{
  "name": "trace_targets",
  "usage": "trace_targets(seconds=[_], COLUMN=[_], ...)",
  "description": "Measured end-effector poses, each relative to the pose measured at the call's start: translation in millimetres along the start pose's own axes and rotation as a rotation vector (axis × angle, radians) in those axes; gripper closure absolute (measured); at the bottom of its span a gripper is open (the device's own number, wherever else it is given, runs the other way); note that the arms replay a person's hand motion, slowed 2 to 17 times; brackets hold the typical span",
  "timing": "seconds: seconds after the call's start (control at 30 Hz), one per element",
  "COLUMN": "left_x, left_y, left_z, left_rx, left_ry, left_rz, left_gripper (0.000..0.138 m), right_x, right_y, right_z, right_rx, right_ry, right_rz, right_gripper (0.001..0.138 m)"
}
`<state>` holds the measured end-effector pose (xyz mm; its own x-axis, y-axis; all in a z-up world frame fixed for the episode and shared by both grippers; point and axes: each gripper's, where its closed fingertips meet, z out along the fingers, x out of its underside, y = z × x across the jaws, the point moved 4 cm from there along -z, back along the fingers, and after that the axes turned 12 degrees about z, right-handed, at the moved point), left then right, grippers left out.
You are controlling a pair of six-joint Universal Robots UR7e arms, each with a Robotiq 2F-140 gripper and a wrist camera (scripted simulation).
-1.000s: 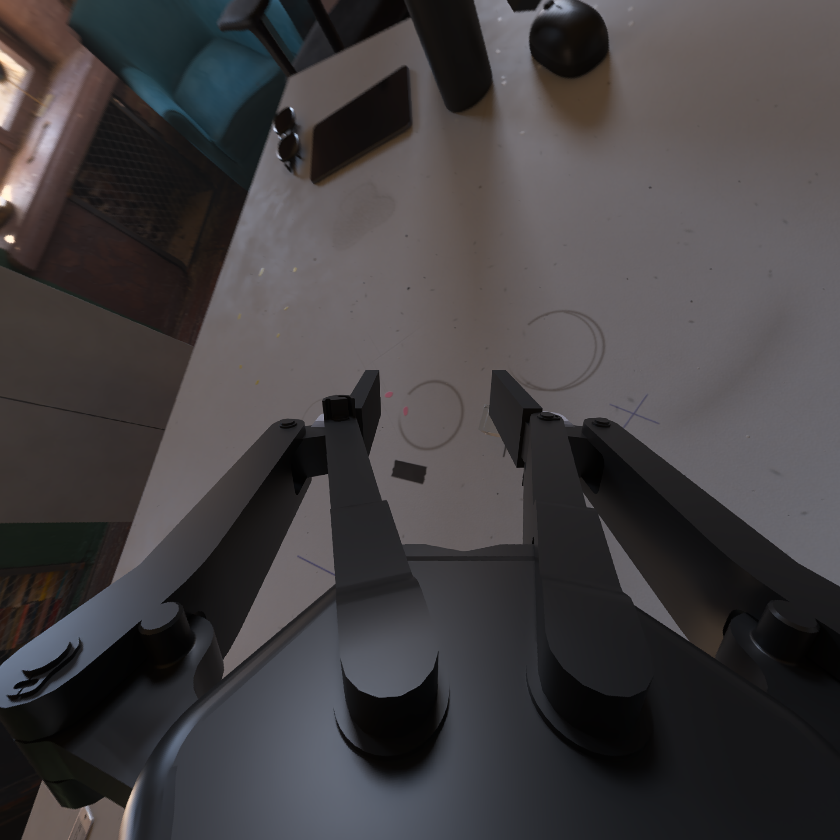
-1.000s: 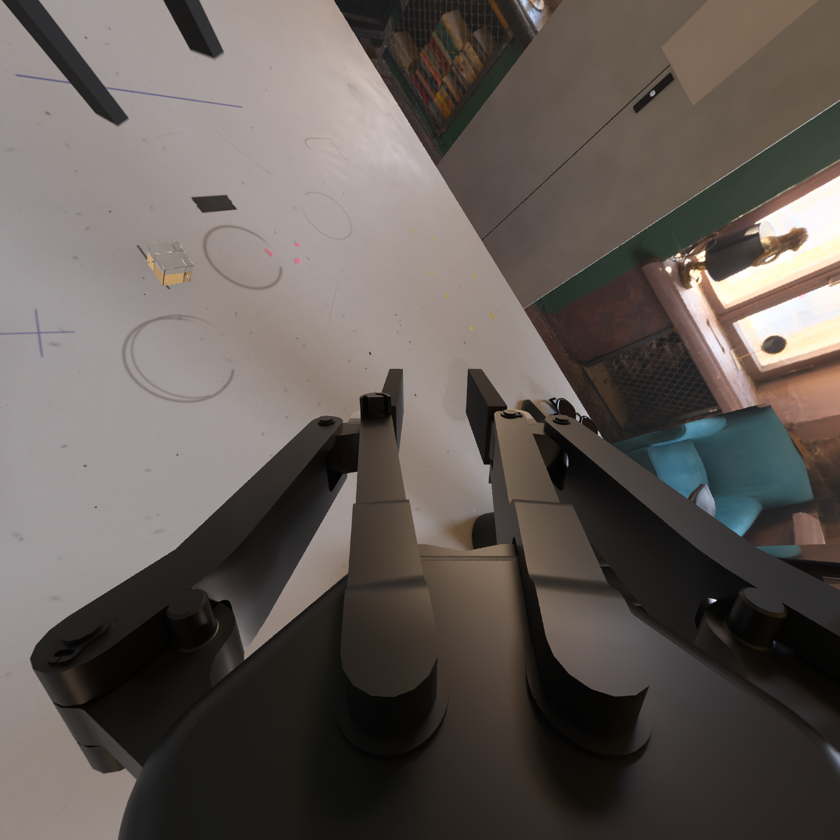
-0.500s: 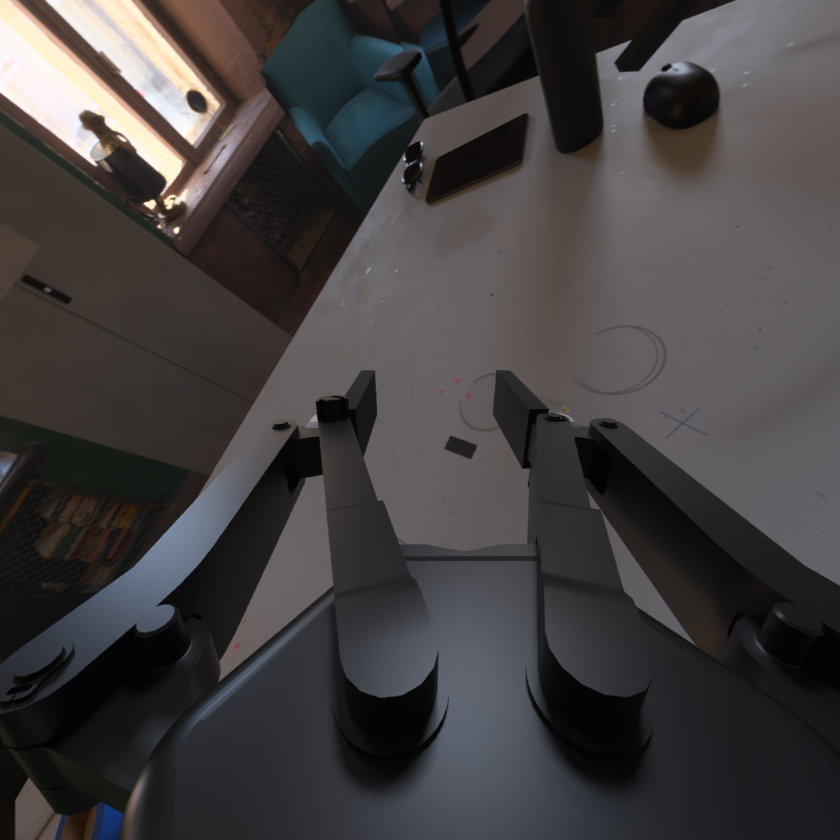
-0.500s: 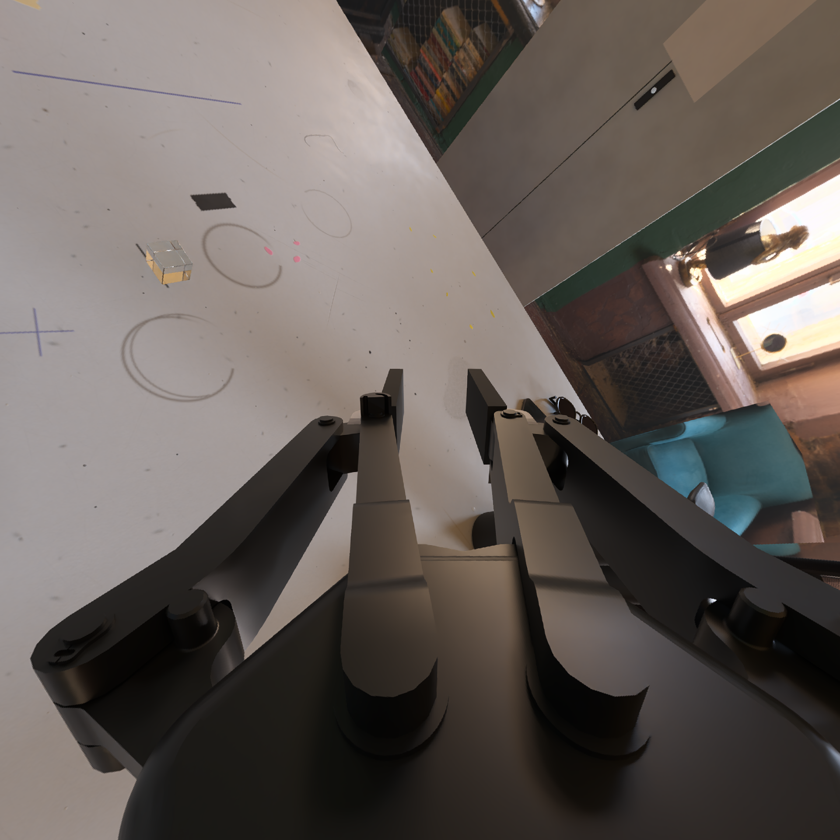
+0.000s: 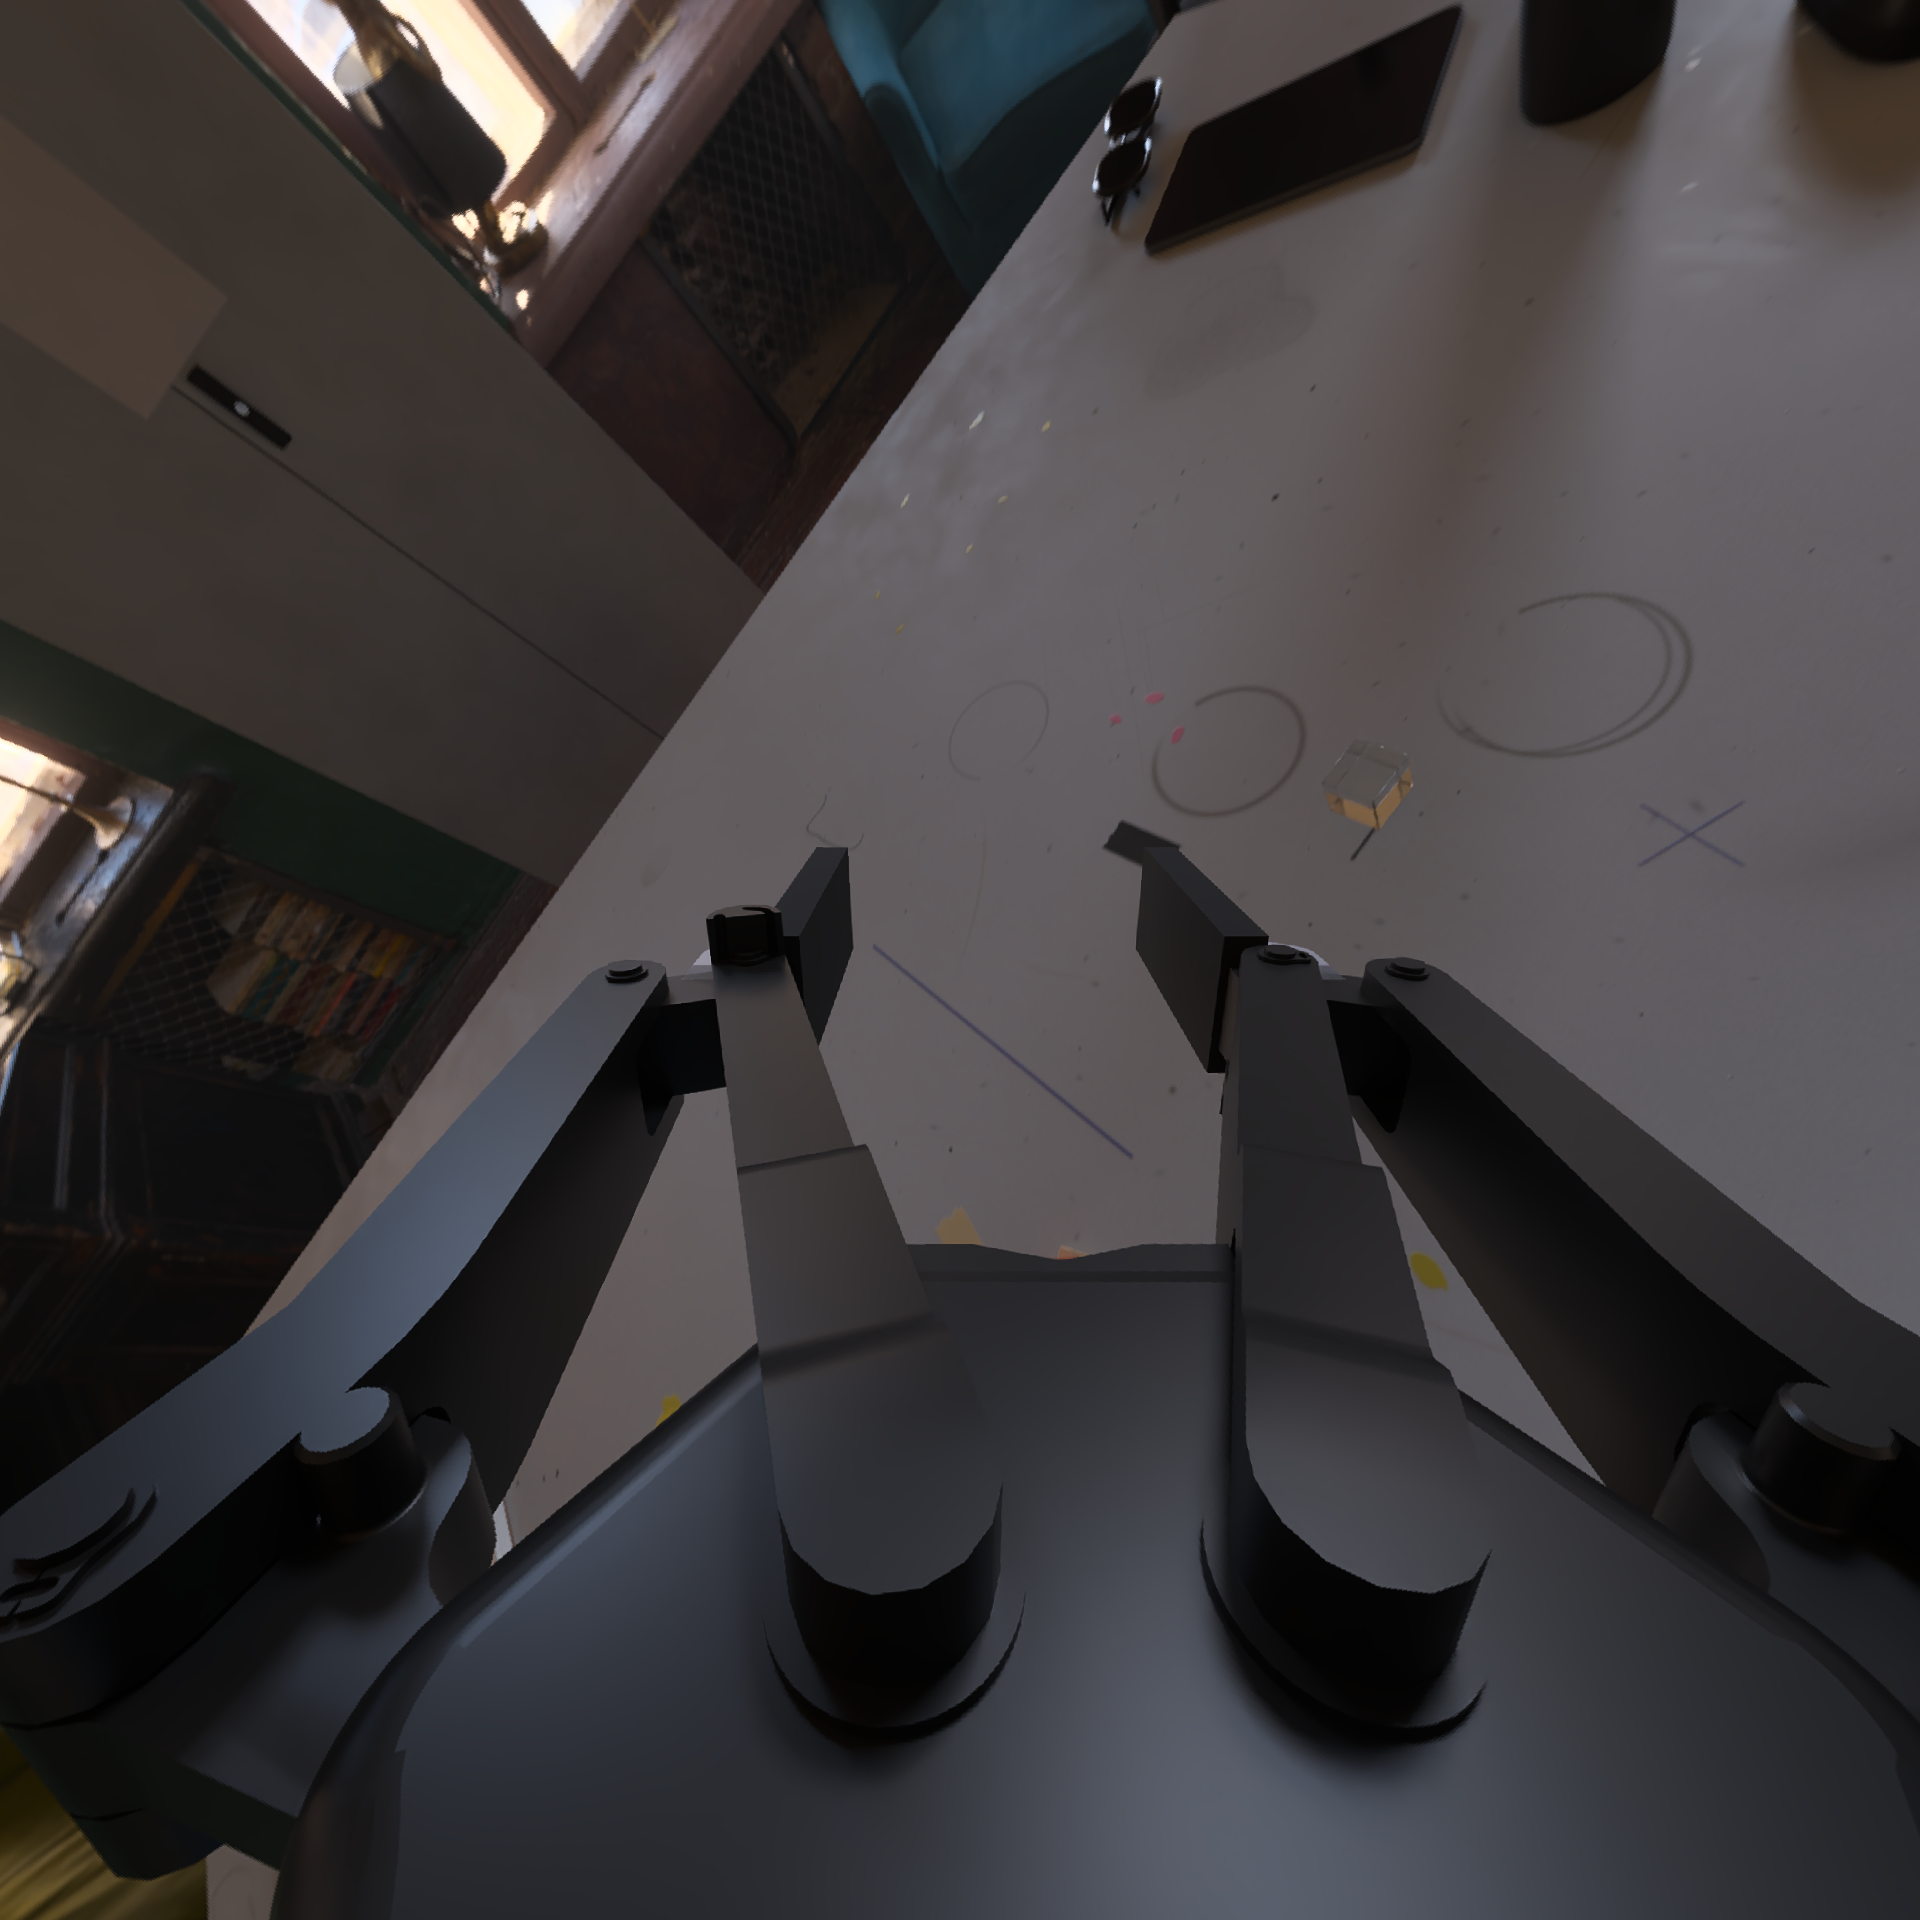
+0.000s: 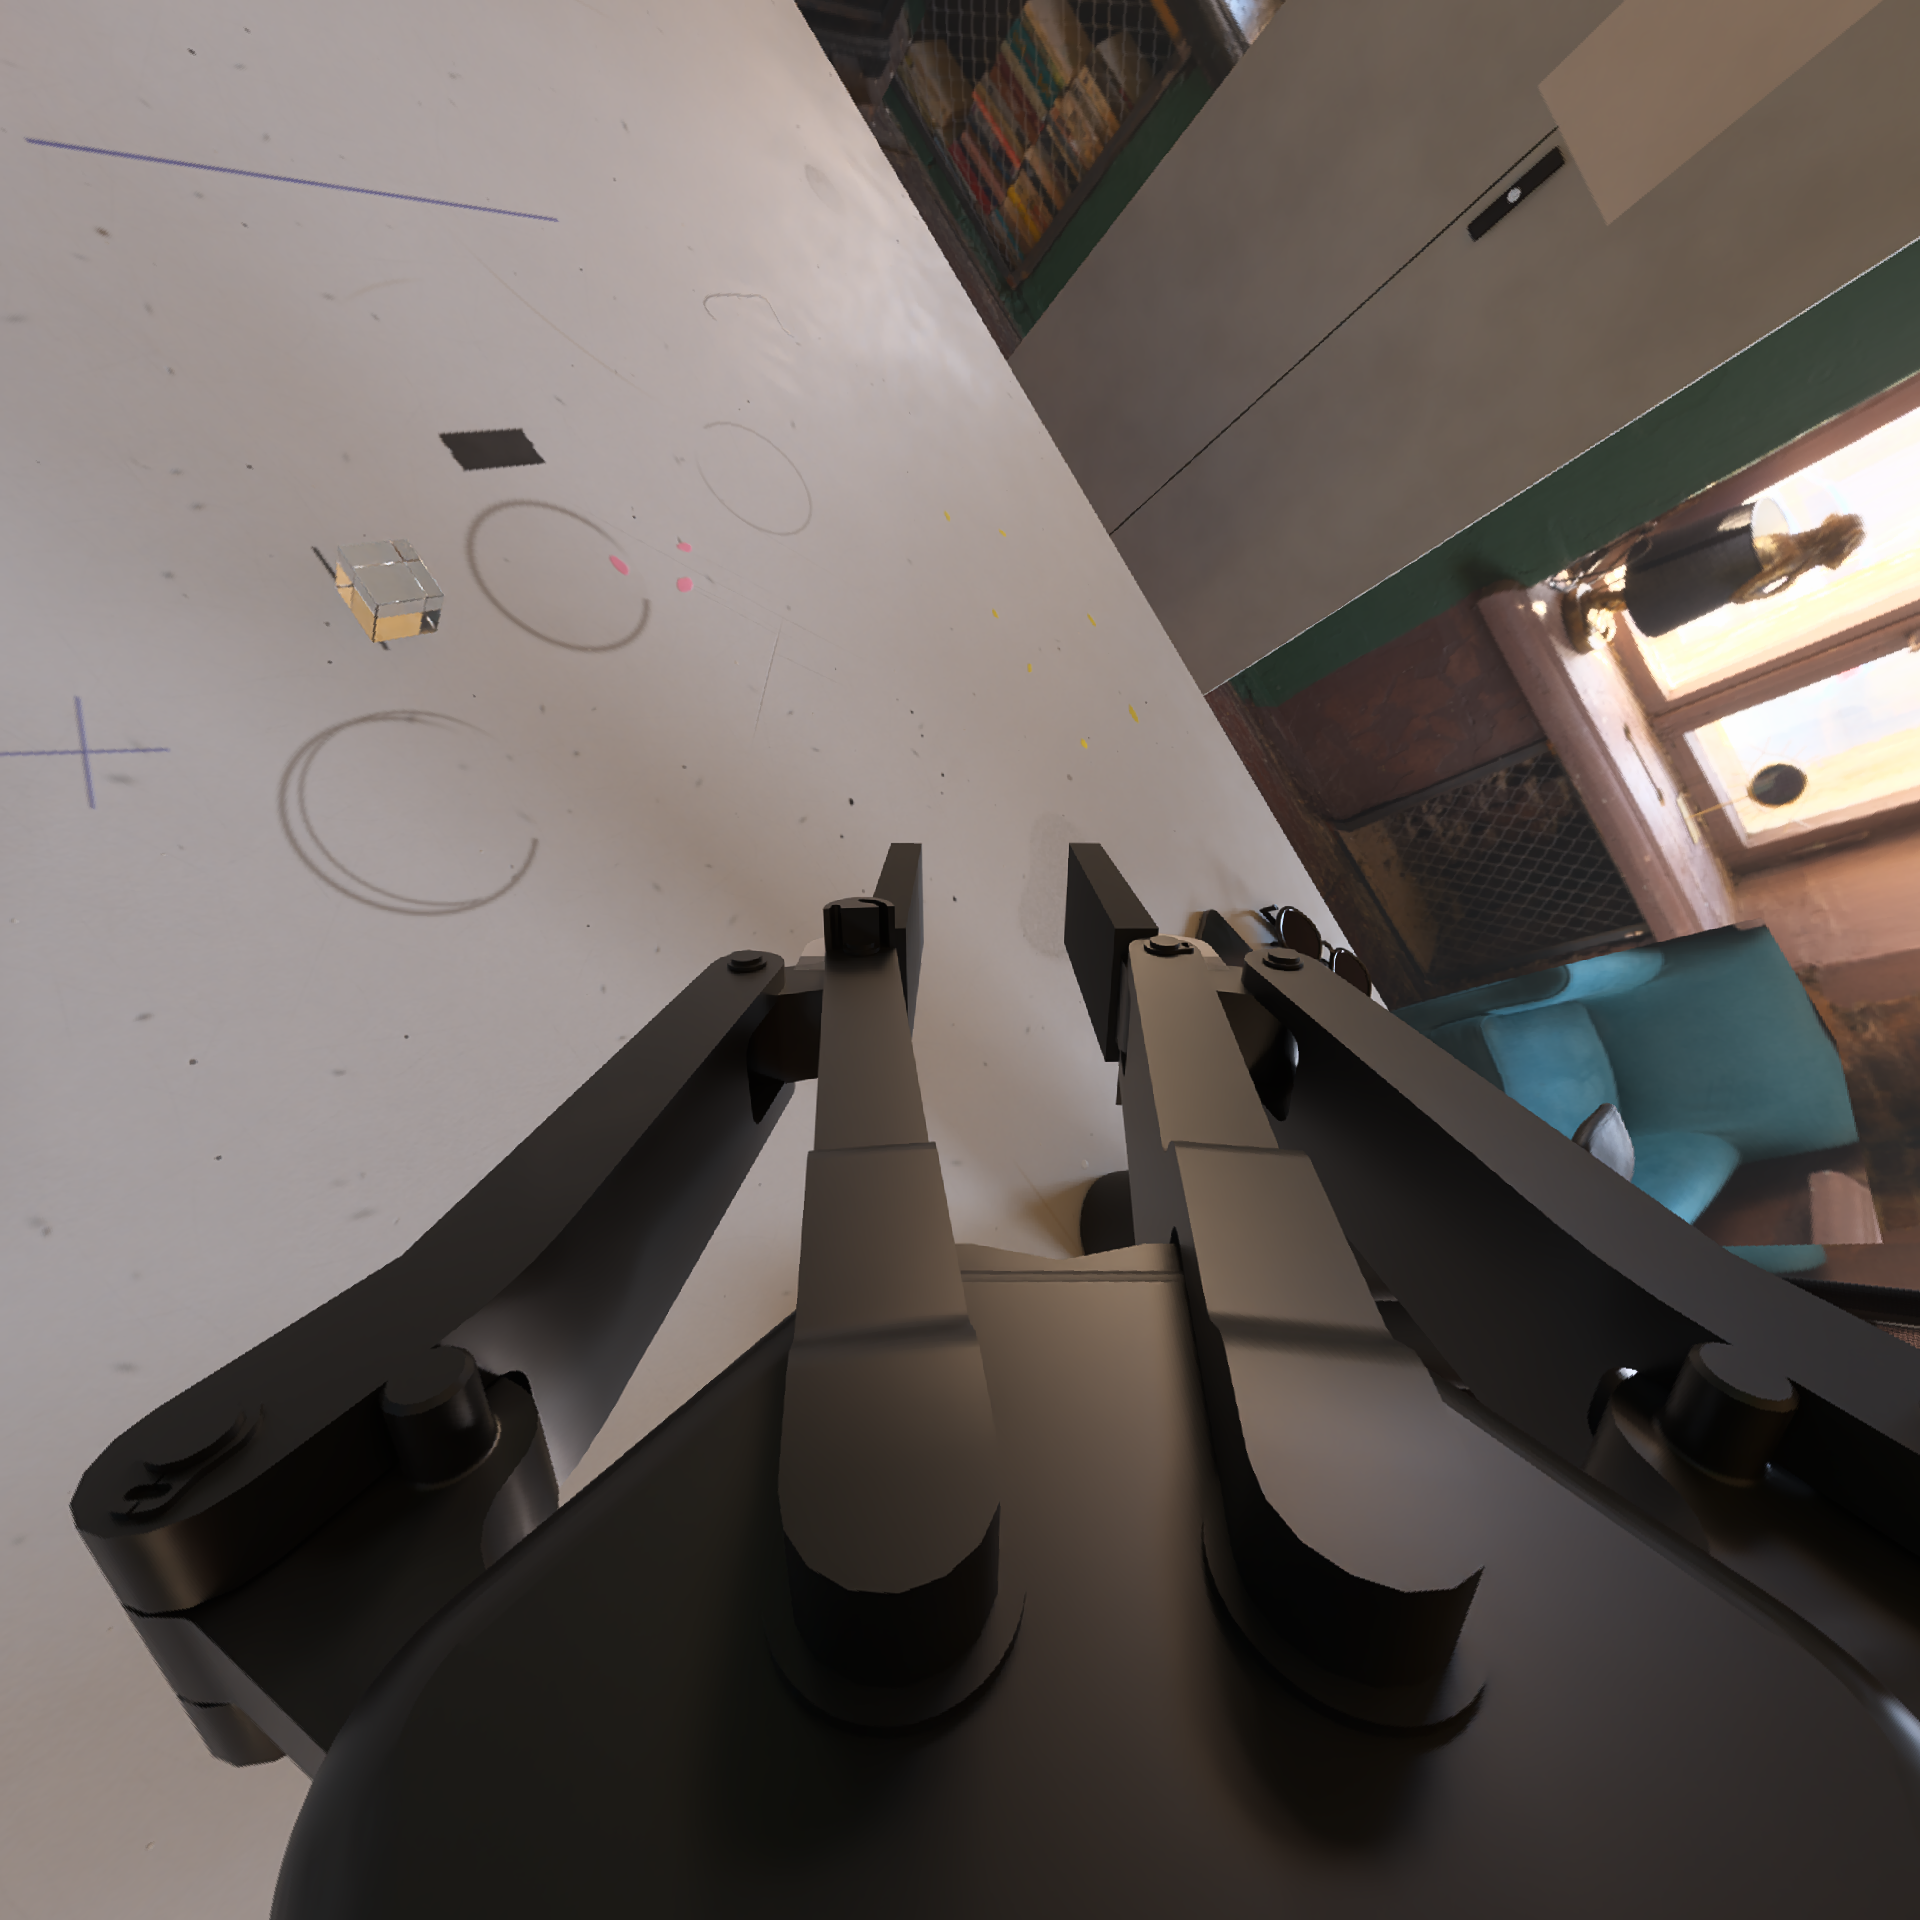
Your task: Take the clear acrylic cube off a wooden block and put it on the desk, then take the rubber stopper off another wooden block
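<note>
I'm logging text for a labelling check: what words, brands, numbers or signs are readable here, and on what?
No words or numbers can be read.
The book spines: too small to read.
The desk: only pen marks, namely a blue cross, a line and circles.

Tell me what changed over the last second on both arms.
The left pincer pulled back from the clear cube, which now sits clear of its right finger, on the desk. It holds nothing, jaws open. The right pincer, also open, and the cube stayed put.
</note>
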<state>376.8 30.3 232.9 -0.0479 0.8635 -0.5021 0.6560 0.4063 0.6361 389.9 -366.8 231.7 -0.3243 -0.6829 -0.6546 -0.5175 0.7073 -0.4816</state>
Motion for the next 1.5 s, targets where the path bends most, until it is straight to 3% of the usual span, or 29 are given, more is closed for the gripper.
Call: trace_targets(seconds=[0.37, 0.83, 1.17, 1.5], left_x=[48, 97, 123, 139], left_y=[-4, -20, -32, -38], left_z=[-2, 13, 25, 39], left_rx=[0.046, 0.155, 0.241, 0.329], left_ry=[0.135, 0.282, 0.361, 0.393], left_rz=[-0.008, 0.089, 0.159, 0.167], left_gripper=[0.065, 0.069, 0.077, 0.079], right_x=[-1.6, -2.1, -3.2, -3.8], right_y=[4, 8, 12, 15], right_z=[4, 10, 12, 12], right_rx=[-0.01, -0.011, -0.017, -0.02], right_ry=[0.012, 0.04, 0.049, 0.056], right_rz=[-0.008, -0.023, -0.033, -0.041], right_gripper=[0.102, 0.101, 0.101, 0.102])
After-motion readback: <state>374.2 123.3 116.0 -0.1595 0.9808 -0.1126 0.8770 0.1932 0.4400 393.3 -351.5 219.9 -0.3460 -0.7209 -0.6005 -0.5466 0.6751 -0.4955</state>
